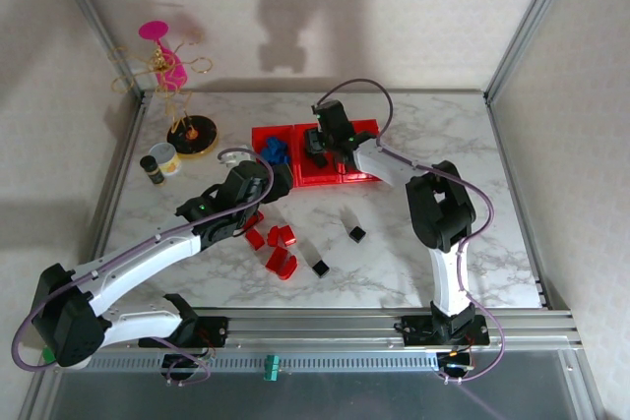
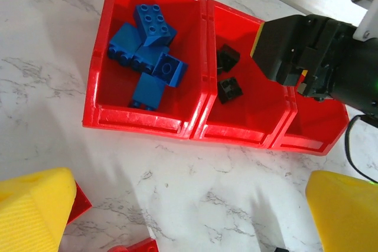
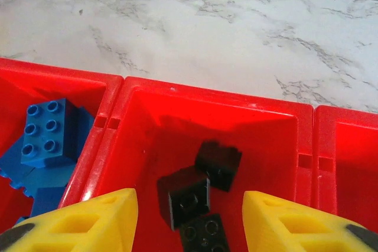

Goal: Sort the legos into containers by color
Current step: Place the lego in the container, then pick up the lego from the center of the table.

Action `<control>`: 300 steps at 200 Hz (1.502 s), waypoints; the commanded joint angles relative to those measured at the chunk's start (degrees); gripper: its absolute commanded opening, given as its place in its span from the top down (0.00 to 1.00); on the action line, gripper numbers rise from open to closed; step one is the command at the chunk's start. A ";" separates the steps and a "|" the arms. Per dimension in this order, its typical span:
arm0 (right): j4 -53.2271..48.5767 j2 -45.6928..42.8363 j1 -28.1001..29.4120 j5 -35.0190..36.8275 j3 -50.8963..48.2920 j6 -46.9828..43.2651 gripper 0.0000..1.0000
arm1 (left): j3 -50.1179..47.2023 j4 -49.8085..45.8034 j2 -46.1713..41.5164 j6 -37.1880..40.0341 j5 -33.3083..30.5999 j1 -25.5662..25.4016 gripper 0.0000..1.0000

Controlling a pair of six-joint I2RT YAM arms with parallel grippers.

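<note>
Three joined red containers (image 1: 340, 176) stand at the table's middle back. The left one (image 2: 100, 95) holds several blue legos (image 2: 147, 57). The middle one (image 3: 142, 140) holds three black legos (image 3: 218, 163). My right gripper (image 3: 189, 222) hangs open over the middle container; a black lego (image 3: 184, 196) lies loose between its yellow fingers (image 3: 88, 222), with a gap on each side. My left gripper (image 2: 189, 216) is wide open over bare table just in front of the containers, with nothing in it. Several red legos (image 1: 278, 248) and two black legos (image 1: 357, 234) lie on the table.
A wire stand (image 1: 162, 61) on a round yellow-and-black base (image 1: 193, 135) stands at the back left, with a small jar (image 1: 163, 158) beside it. The right container (image 2: 313, 128) looks empty. Red legos (image 2: 80, 205) lie by my left finger. Metal rails (image 1: 394, 322) run along the near edge.
</note>
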 commanded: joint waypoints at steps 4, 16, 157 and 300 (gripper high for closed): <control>-0.29 -7.21 0.60 -0.11 -3.83 -0.23 0.47 | -1.09 0.94 -1.06 0.77 2.02 -0.04 0.00; -0.79 -9.56 0.60 -0.17 -6.13 0.88 0.46 | -1.22 1.04 -1.06 0.63 2.25 -0.69 0.00; -4.58 -31.07 1.50 -1.45 -36.22 13.91 0.34 | -7.14 6.39 -0.71 -5.65 -0.19 -11.74 0.00; -3.24 -31.47 7.97 2.11 -51.15 22.48 0.25 | -7.54 7.36 2.93 -6.59 -1.68 -14.20 0.01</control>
